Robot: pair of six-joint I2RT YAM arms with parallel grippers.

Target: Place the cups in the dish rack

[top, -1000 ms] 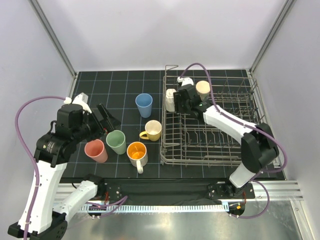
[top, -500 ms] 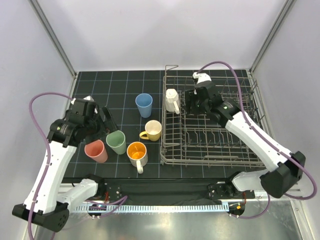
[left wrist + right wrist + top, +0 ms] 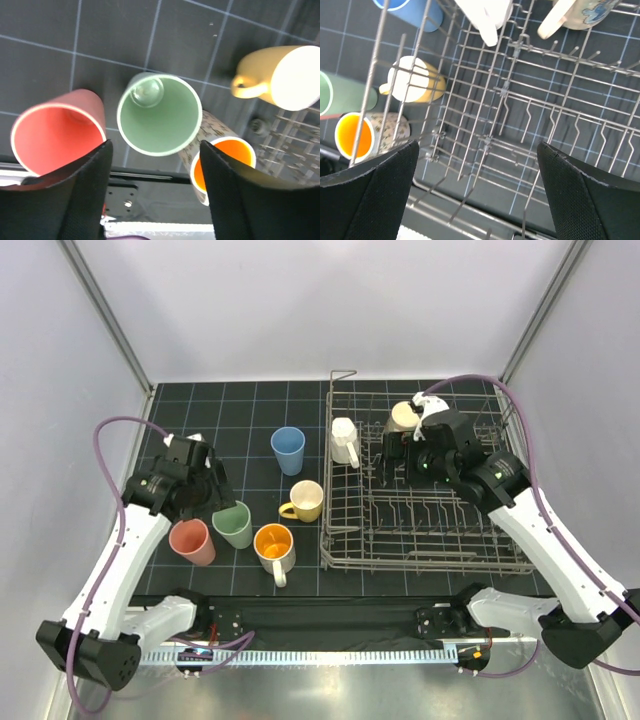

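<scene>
Two cups (image 3: 344,440) are sitting in the dish rack (image 3: 430,565) at twelve o'clock, five waiting at its nine; left gripper (image 3: 152,147) and right gripper (image 3: 477,150) are gaping empty.

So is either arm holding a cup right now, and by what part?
Nothing is held. The left gripper is open above the green cup, not clamped; the right gripper is open and empty over the rack.

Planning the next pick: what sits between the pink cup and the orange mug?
The green cup stands between the pink cup and the orange mug. This is clearest in the left wrist view and also shows from the top.
</scene>
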